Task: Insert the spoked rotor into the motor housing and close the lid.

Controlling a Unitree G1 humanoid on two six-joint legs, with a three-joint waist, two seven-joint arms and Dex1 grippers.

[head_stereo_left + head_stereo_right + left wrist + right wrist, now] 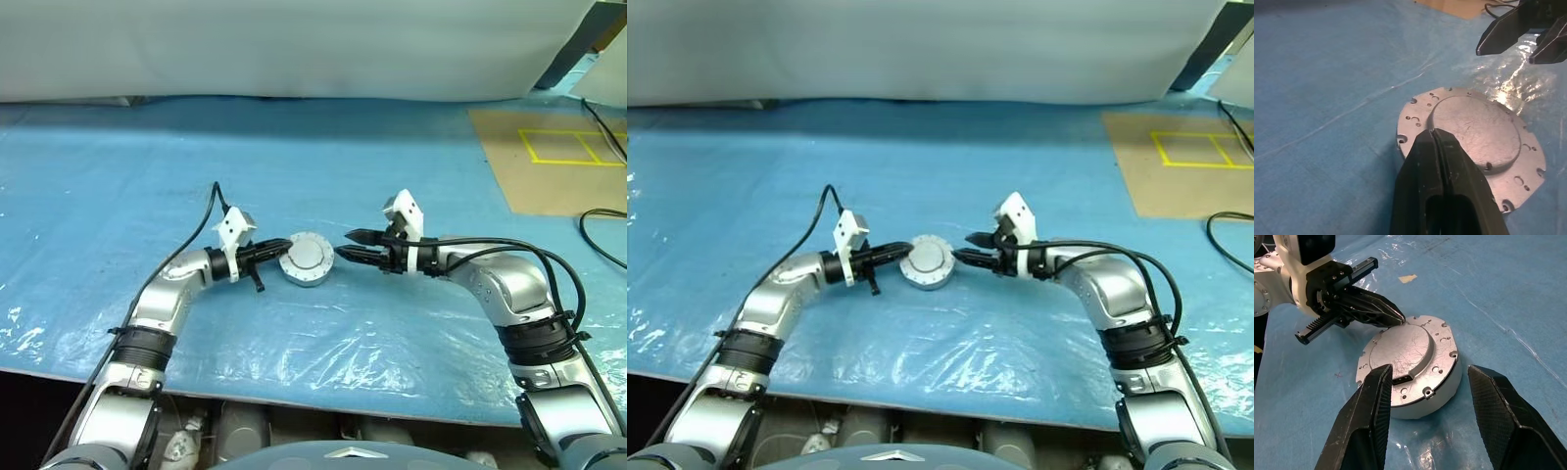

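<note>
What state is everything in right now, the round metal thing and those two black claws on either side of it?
motor housing: lidded, its flat silver lid on top, resting on the blue sheet.
left gripper: shut, fingertips pressed on the lid's rim.
right gripper: open, fingers apart to the right of the housing, not touching it.
blue sheet: spread flat, wrinkled and shiny in front.

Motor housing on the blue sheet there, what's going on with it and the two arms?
The motor housing sits on the blue sheet with its silver lid on. The left gripper, shut, rests its tips on the lid's edge. The right gripper is open, its fingers to the right of the housing and not gripping it. The lid looks seated.
</note>
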